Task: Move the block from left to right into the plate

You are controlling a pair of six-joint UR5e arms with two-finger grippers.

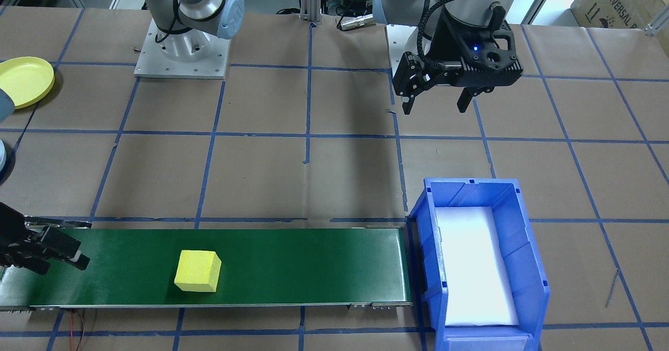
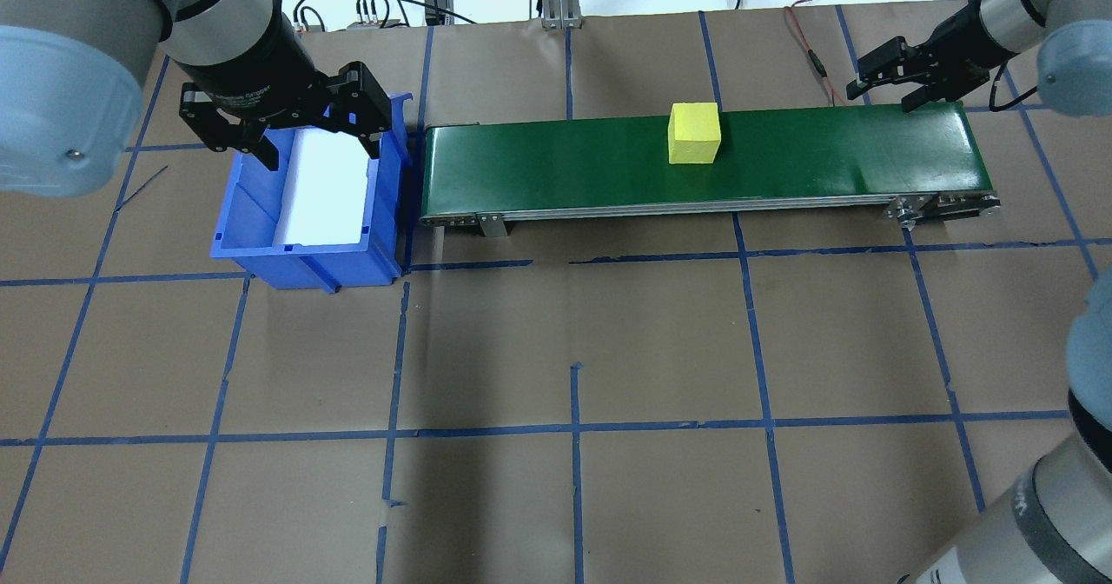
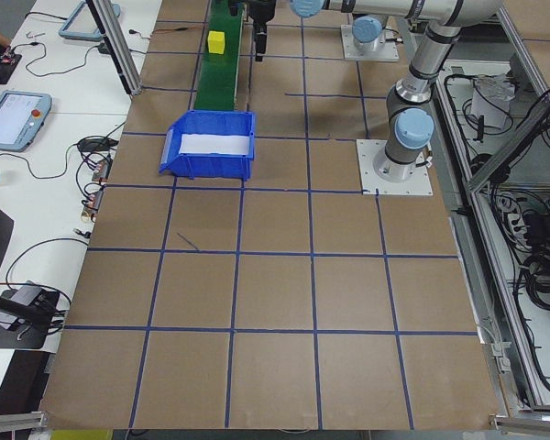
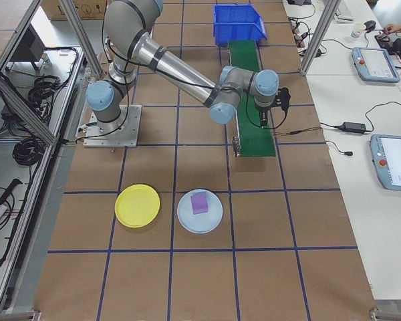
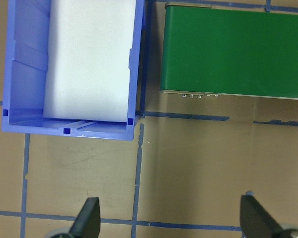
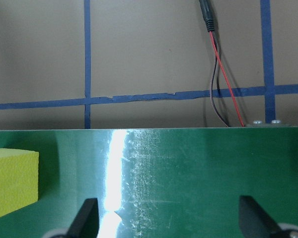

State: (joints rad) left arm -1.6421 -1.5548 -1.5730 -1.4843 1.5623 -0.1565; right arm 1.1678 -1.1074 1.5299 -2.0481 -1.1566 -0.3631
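A green conveyor belt [image 2: 695,162] lies along the far side of a brown table [image 2: 556,349] marked in squares with blue tape. A blue bin [image 2: 261,219] with a white liner [image 2: 321,184] sits at the belt's end. Elsewhere, a pale blue plate [image 4: 187,217] holds a purple block [image 4: 199,202].

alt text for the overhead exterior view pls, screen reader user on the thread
A yellow foam cube sits on a long green conveyor belt, near its middle. The right gripper hovers open at the belt's right end; the left gripper hangs open above the table beside a blue plastic bin with a white liner, at the belt's left end.
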